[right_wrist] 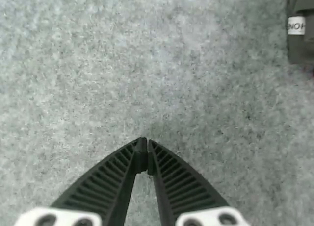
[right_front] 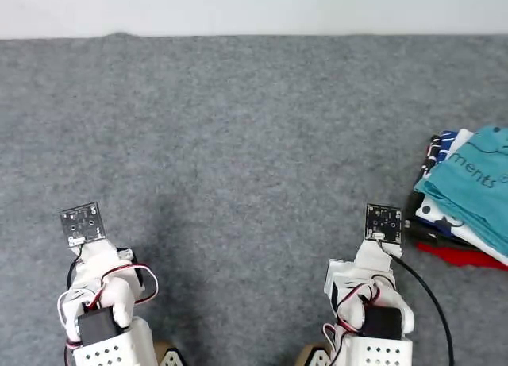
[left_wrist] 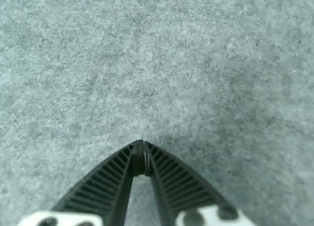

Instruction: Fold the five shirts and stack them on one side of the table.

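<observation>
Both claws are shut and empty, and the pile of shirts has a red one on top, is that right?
Not quite: the high view shows a teal shirt on top of the pile, with the red one at the bottom. The left gripper and right gripper are indeed shut and empty.

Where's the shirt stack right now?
In the high view the stack lies at the far right side of the table, teal shirt on top, just right of the right gripper and apart from it.
</observation>
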Robot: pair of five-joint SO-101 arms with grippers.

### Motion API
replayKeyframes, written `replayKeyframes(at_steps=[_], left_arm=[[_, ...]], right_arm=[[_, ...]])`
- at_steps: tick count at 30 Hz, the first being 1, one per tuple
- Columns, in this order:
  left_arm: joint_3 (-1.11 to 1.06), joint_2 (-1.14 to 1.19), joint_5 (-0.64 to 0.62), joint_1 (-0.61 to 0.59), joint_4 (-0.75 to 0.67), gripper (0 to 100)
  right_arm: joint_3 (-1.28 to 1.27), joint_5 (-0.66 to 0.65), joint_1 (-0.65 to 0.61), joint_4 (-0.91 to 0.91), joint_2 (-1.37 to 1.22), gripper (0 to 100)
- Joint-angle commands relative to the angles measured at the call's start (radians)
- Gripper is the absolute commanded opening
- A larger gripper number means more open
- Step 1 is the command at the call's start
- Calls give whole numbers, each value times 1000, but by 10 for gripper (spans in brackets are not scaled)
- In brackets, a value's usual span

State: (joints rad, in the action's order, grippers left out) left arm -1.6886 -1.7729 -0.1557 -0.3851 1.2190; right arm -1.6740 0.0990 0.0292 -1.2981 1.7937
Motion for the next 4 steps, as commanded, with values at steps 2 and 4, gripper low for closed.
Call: replayKeyframes(at_steps=[2, 4], left_arm=[[8, -11, 6, -5, 5, 6], [8, -11, 6, -5, 5, 6]], right_arm=[[-11, 5, -2, -5, 16, 11], [-11, 5, -2, -5, 16, 11]])
